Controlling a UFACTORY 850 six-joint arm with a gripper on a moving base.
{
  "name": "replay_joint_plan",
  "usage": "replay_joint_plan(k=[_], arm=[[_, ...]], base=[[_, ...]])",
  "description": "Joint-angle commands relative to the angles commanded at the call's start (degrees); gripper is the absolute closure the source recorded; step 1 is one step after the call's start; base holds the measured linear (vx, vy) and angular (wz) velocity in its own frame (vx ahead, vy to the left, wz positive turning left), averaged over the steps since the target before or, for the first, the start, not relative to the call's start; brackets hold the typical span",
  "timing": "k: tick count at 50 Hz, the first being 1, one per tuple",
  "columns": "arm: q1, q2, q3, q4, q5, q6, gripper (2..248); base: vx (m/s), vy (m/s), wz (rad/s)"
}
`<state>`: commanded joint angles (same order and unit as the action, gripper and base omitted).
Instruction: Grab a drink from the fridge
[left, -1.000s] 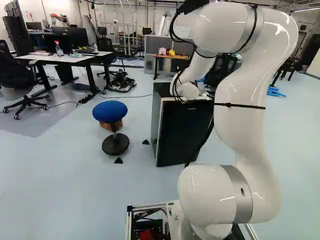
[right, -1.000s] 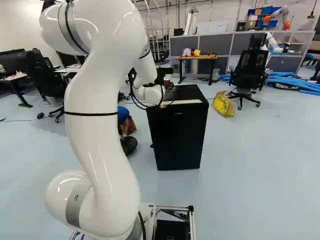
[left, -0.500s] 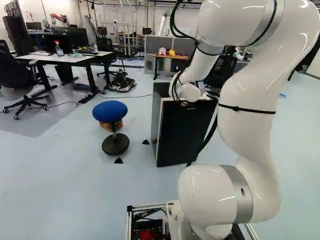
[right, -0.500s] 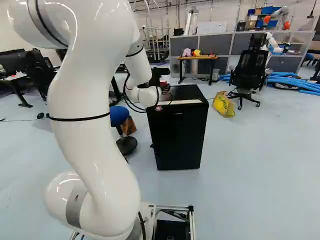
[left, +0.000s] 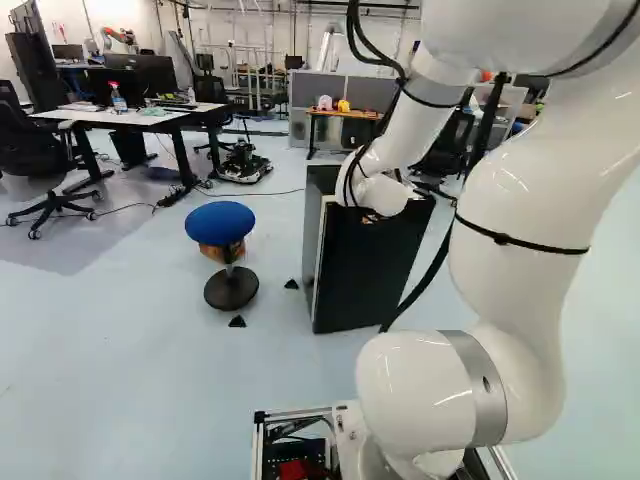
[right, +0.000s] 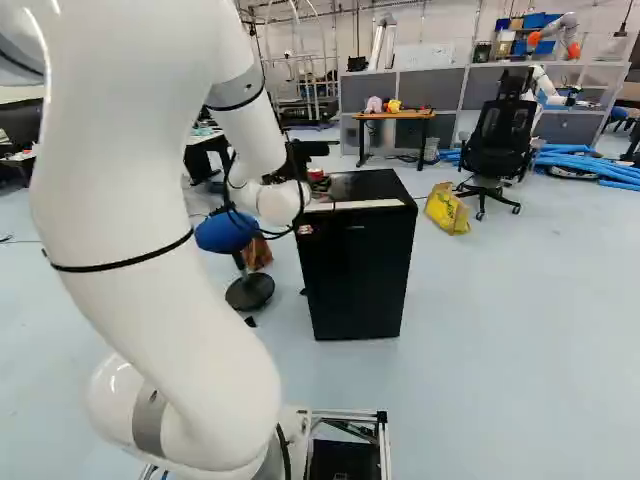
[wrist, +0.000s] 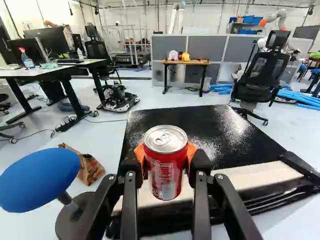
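RED CAN BEING PINCHED IN GRIPPER ABOVE MINI FRIDGE

The gripper is pinching a red drink can from two sides, its orange pads pressing on the can's wall. The can is standing upright between the fingers, its silver lid facing up and its pull tab showing. In the wrist view it is overlapping the pale strip along the near edge of the fridge's top; whether it is touching the fridge, I cannot tell.

The black mini fridge is standing on the floor ahead of the base, its dark front facing the cameras. The white arm is reaching forward to it, cables hanging about the wrist.

A blue stool is standing left of the fridge in the left base view, a brown bag lying beside it. A yellow bag is resting near a black office chair at the right of the right base view.
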<state>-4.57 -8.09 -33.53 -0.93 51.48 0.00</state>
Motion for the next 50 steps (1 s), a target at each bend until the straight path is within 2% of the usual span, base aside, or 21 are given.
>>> replay_joint_plan(k=[25, 50], arm=[[2.10, 11.07, 13.11, 0.43, -0.68, 0.00, 150], [3.57, 18.81, 22.28, 0.72, -1.15, 0.00, 150]], base=[[0.000, 0.000, 0.000], [0.000, 0.000, 0.000]])
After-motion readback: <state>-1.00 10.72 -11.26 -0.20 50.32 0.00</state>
